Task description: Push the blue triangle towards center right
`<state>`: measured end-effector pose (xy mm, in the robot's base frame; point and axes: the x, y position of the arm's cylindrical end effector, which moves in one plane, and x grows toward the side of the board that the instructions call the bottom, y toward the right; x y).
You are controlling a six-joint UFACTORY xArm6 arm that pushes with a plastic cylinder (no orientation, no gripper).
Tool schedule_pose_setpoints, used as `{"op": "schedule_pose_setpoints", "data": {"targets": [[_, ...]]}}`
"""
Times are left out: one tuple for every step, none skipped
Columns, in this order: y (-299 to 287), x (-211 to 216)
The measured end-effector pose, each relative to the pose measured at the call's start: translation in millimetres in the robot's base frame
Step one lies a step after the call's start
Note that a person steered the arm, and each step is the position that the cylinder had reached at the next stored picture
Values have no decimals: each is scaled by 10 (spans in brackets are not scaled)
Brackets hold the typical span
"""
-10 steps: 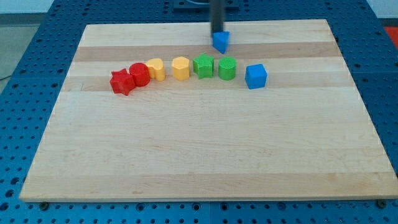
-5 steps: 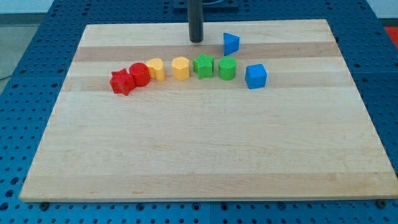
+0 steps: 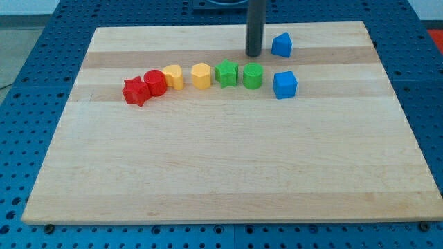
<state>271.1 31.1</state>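
Counting across the wooden worktop (image 3: 228, 166), eight blocks show: two red, two yellow, two green and two blue. Six of them form a gently curved row in the upper half, running from the view's left to right: a red star (image 3: 134, 91), a red round block (image 3: 155, 83) touching it, a yellow block (image 3: 174, 76), a second yellow block (image 3: 201, 75), a green star-like block (image 3: 225, 72) and a green round block (image 3: 252, 75). Just right of that row, a little apart, sits a blue cube (image 3: 284, 84). The blue triangle (image 3: 281, 45) lies near the view's top, right of centre, above the cube and apart from it.

One dark rod comes down upright from the view's top edge. My tip (image 3: 253, 54) rests on the board just left of the blue triangle, with a small gap between them, and directly above the green round block. No jaws belong to this rig; the rod simply ends at the tip, holding nothing.
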Motion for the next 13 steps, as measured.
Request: {"op": "schedule_pose_setpoints", "data": {"targets": [[-24,-381],[283,-349],[679,188],[1117,780],[1006,685],[696,456],[420,271],[450,6],[775,-14],[1235,258],[1542,559],[1542,574],[1543,560]]}}
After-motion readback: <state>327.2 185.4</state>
